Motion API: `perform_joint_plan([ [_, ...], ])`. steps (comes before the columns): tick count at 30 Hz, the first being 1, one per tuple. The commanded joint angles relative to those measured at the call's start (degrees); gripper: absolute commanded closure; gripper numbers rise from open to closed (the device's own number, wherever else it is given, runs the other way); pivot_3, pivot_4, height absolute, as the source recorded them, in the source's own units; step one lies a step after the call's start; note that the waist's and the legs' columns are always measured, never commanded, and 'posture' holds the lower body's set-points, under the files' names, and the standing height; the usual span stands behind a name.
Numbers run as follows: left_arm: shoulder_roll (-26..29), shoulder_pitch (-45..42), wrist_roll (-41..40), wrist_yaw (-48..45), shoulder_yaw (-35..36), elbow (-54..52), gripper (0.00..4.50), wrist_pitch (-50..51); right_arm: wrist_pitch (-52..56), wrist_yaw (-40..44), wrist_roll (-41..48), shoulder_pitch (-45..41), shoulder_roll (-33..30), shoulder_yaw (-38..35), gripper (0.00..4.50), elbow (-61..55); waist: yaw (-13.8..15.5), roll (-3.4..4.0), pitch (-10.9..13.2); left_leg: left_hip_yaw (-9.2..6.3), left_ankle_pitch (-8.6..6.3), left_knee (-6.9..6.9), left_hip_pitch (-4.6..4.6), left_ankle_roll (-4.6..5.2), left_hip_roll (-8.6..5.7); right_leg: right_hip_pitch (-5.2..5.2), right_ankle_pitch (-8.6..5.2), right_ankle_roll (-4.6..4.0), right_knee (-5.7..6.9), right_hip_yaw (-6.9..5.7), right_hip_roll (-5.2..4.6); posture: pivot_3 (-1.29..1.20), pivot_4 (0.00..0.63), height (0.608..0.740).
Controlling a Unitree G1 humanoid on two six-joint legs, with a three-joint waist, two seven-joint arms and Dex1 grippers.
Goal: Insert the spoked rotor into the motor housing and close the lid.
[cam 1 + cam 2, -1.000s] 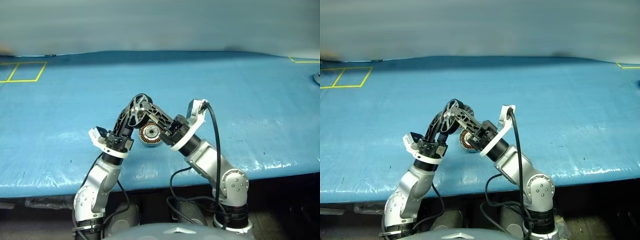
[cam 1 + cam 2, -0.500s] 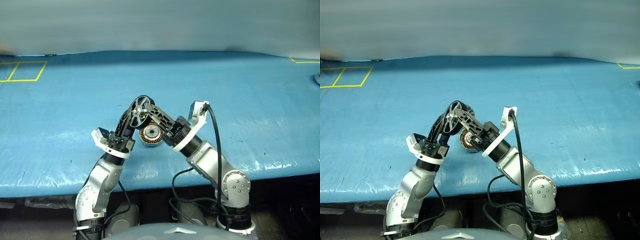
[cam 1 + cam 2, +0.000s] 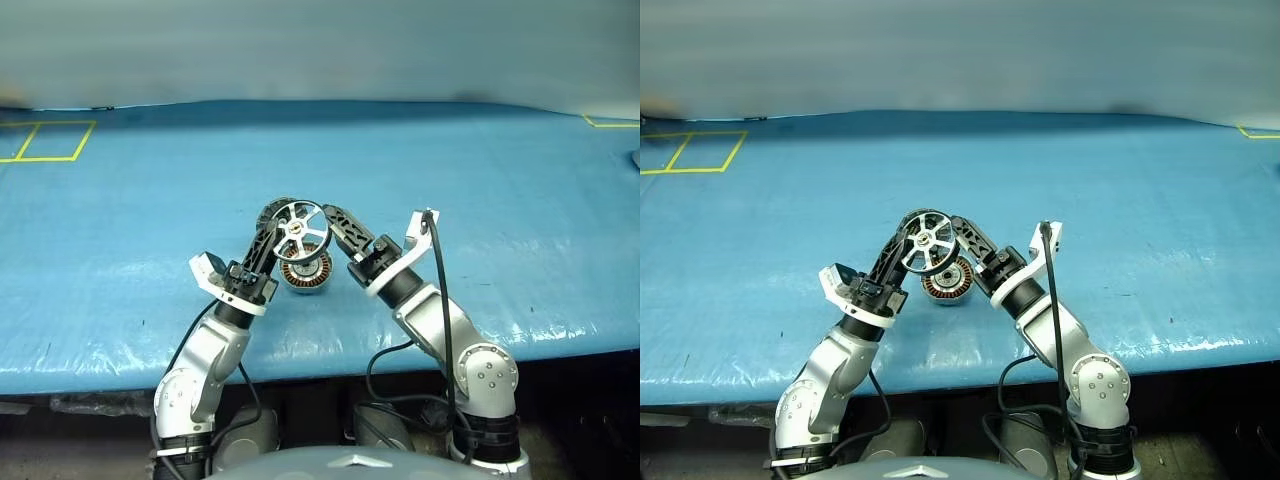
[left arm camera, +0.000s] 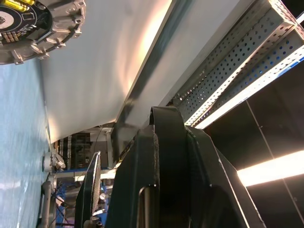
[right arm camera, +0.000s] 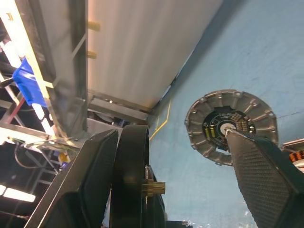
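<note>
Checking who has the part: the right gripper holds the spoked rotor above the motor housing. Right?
No. The left gripper holds the spoked rotor above the motor housing; the left eye view shows it, with the right gripper's jaws open.

The bench (image 3: 480, 180) lies bare toward its far edge and both far corners. Near the front edge's middle, the housing (image 3: 305, 272) sits between both arms, with the rotor (image 3: 301, 222) held above it, so a gripper's way down onto it is blocked.
</note>
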Motion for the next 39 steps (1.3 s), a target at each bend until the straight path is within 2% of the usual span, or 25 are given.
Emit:
perform_joint_plan([
  [1,0.3,-1.52,4.29,-2.39,-0.2,-3.23,4.08,-0.28,-0.53,0.04,-4.89,-0.21,-1.49,-0.32,0.69,-1.41,0.0,0.0,0.0,0.01,0.0,0.0,0.0,0.0,0.0,0.0,0.01,0.01,-0.01,0.0,0.0,0.0,0.15,0.74],
  [4,2.39,-1.94,9.83,-4.38,-0.3,-4.24,4.08,-0.38,-0.32,0.92,-6.3,-0.15,-1.54,0.2,0.69,-1.56,-0.02,0.0,0.0,0.05,-0.01,0.0,0.0,0.03,-0.01,0.02,0.06,0.09,-0.08,0.04,0.04,0.0,0.15,0.74],
  [7,2.75,-0.99,12.08,-5.35,2.11,-5.29,4.08,-2.51,-0.01,1.84,-7.72,-0.16,-1.66,0.46,0.69,-1.75,-0.05,0.0,0.0,0.09,-0.02,-0.01,0.0,0.04,0.01,0.01,0.07,0.1,-0.11,0.09,0.05,0.0,0.15,0.74],
  [15,4.21,3.62,13.36,-4.21,8.07,-6.73,4.08,-5.04,0.33,7.85,-12.8,0.2,-4.58,0.23,0.69,-2.79,0.06,0.0,0.0,0.1,-0.04,-0.03,-0.01,0.07,0.04,0.02,0.09,0.13,-0.21,0.09,0.04,0.0,0.15,0.74],
  [18,3.58,5.36,13.0,-3.15,9.59,-7.24,4.08,-6.06,-1.13,15.37,-24.32,1.37,-11.96,2.62,0.69,-5.22,0.27,-0.01,0.01,0.11,-0.1,0.02,-0.02,0.17,-0.02,0.06,0.09,0.17,-0.26,0.08,-0.02,0.0,0.15,0.74],
  [21,3.14,5.79,12.94,-2.56,10.03,-7.21,4.08,-6.47,-2.79,18.94,-29.77,2.89,-14.4,3.79,0.69,-5.71,0.24,-0.06,0.02,0.18,-0.15,0.09,-0.02,0.26,-0.05,0.09,0.1,0.26,-0.3,0.13,-0.05,0.0,0.15,0.74],
  [25,2.55,5.74,14.88,0.6,10.09,-5.52,4.08,-7.29,-12.8,28.16,-53.63,7.82,-26.12,12.07,0.69,-5.17,0.45,-0.08,0.02,0.19,-0.15,0.08,-0.02,0.25,-0.06,0.09,0.09,0.28,-0.3,0.13,-0.16,0.0,0.15,0.74],
  [30,2.24,4.06,18.35,3.04,10.0,-2.9,4.08,-7.74,-19.03,32.33,-60.41,12.38,-25.44,13.13,0.69,-1.36,0.6,-0.27,0.08,0.2,0.02,0.09,-0.01,-0.06,0.0,0.08,0.05,0.45,-0.28,0.17,-0.29,0.0,0.15,0.74],
  [39,2.31,1.52,22.76,5.44,11.76,1.7,4.08,-8.26,-19.3,33.62,-65.72,14.17,-21.28,12.58,0.69,1.26,1.16,-0.39,0.13,0.19,-0.01,0.16,0.0,-0.01,-0.02,0.1,0.07,0.48,-0.26,0.18,-0.31,0.0,0.15,0.74],
])
